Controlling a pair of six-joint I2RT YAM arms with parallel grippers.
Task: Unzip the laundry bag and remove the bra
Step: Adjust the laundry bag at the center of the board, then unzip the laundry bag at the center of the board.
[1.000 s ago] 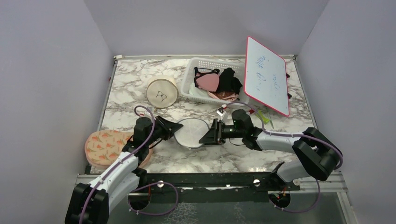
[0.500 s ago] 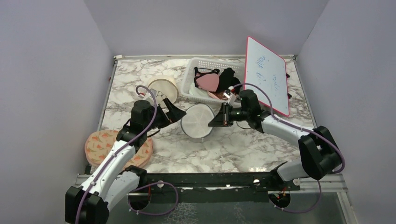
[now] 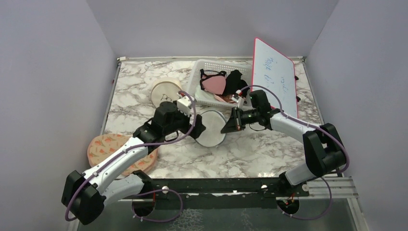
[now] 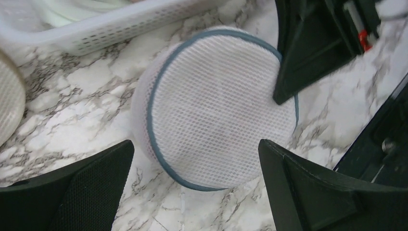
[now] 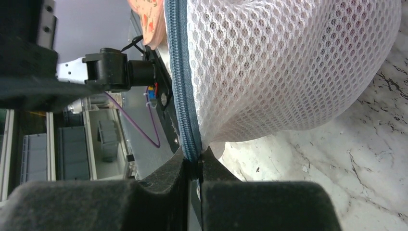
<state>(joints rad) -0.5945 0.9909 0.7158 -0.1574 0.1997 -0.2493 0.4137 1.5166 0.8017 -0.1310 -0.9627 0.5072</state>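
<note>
The laundry bag, a white mesh drum with a grey-blue zip ring, stands tilted up on its edge at mid-table. My right gripper is shut on the zip ring at the bag's right rim. My left gripper hangs open just left of the bag, touching nothing. In the left wrist view the bag's flat top lies beyond the open fingers, with the right gripper's finger on its rim. The bra is in the white basket.
A white basket with pink and black garments sits behind the bag. A cream round case is at the back left, and a peach patterned pouch at the front left. A red-framed whiteboard leans at the back right.
The right gripper shut on the bag's rim and pulled it back and to the right, tipping it up. The left gripper let go, opened wide and followed to the right.
</note>
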